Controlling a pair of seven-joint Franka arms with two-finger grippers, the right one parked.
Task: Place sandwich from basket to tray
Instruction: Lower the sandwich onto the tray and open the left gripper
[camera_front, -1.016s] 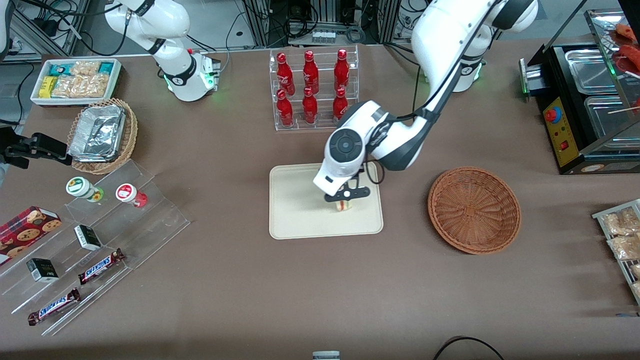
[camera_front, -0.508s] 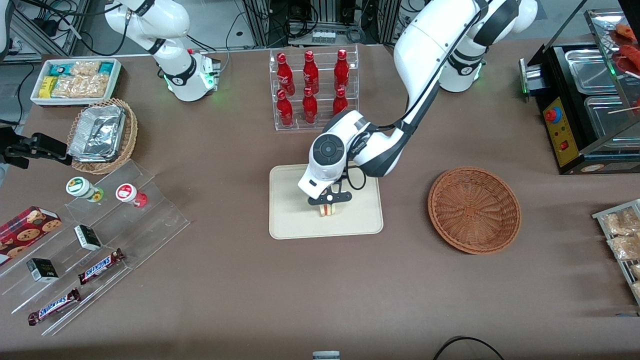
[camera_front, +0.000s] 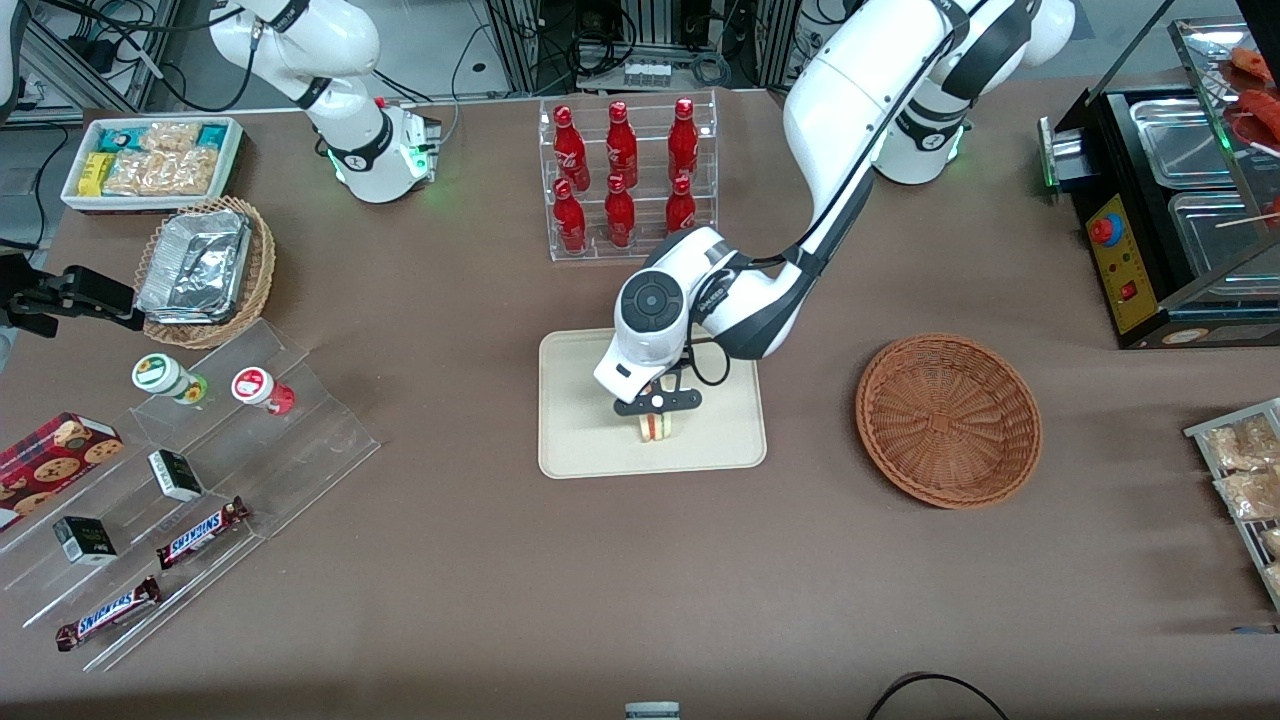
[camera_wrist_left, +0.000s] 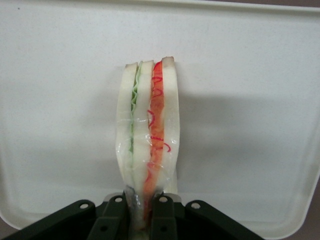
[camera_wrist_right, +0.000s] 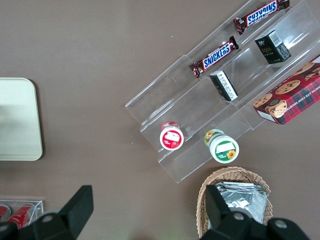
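Cream-beige rectangular tray (camera_front: 580, 440) carries the striped triangular sandwich (camera_front: 655, 427), clamped by the black gripper (camera_front: 655, 405); the gripper hides the sandwich's top. Reddish-brown woven basket (camera_front: 948, 420) sits well apart.

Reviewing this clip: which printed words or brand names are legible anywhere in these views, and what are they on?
"SNICKERS": chocolate bar on the clear display steps.
"SNICKERS": second bar on the same steps.
Red bottles: white script, too small to read.
Round jar lids, small black boxes, cookie box: print unreadable.
Sandwich, held by the gripper over the tray, bears no text; nor does the basket.
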